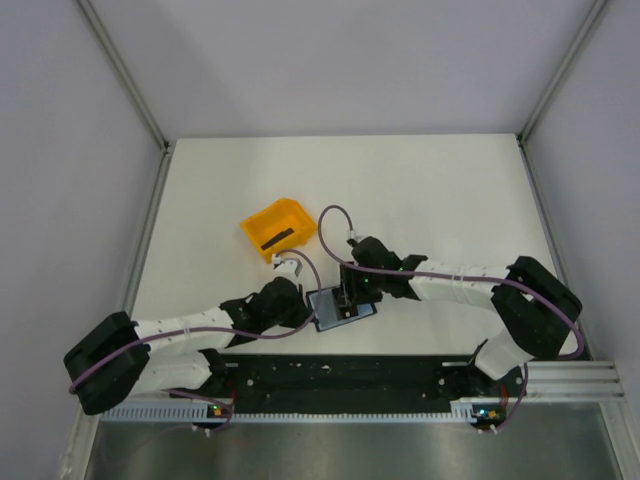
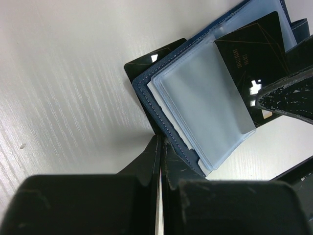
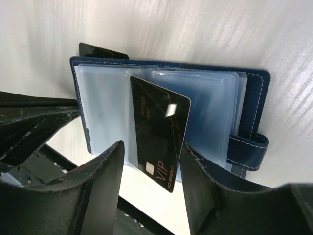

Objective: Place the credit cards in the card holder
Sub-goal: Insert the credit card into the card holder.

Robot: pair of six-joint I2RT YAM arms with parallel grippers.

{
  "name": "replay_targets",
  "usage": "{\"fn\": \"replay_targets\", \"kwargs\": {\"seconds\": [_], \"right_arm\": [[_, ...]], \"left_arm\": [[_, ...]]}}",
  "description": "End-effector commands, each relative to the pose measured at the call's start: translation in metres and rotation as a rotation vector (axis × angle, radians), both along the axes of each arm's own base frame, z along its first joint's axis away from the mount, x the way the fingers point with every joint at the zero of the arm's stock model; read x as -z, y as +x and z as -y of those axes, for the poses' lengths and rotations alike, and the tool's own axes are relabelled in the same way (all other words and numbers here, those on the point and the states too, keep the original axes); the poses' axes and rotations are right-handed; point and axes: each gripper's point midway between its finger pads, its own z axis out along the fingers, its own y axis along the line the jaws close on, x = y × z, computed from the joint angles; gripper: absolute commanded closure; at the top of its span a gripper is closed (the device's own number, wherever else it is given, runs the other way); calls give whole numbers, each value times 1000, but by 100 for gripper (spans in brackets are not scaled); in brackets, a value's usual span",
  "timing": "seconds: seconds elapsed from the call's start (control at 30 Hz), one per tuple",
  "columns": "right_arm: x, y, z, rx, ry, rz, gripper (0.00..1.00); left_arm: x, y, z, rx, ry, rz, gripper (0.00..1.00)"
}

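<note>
The navy card holder lies open on the table, its clear blue sleeves facing up. A black credit card sticks out of a sleeve at a slant, its gold "VIP" end free. My right gripper is open, one finger on each side of that card. The right-hand finger sits close to the card's edge. A second black card shows only a corner from under the holder's cover. My left gripper is shut, with the holder's thin navy edge pinched between its tips.
An orange bin stands just behind the left gripper and has a dark strip inside. A black rail runs along the table's near edge, close below the holder. Grey walls enclose the table.
</note>
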Motion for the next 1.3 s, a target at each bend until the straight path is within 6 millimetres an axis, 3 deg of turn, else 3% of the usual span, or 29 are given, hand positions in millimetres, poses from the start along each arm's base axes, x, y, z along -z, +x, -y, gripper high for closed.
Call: {"fn": "replay_targets", "kwargs": {"seconds": [0.0,0.23,0.37,0.67,0.83,1.0,1.1,1.27], "right_arm": [[-19,7,-4,-9,1,63,53],[-16,8,-7,-8,14,71,78],[-14,5,-13,-37,40,57,88],[-8,-6,-38,-136,144,0,95],[-7,-12,-48,-186,185,-20,88],[-17,-5,-36,-153,148,38,64],[-32,3,-26,-117,130,102,54],[-36,10,-10,-72,60,148,52]], "left_arm": [[2,-4,0,15,-9,-1,100],[2,-4,2,17,-11,-2,100],[2,-4,2,17,-11,-2,100],[1,-2,3,20,-8,1,100],[0,-2,4,22,-12,1,100],[-1,-2,3,21,-10,3,100],[-1,-2,3,22,-9,4,100],[-1,-2,4,21,-12,3,100]]}}
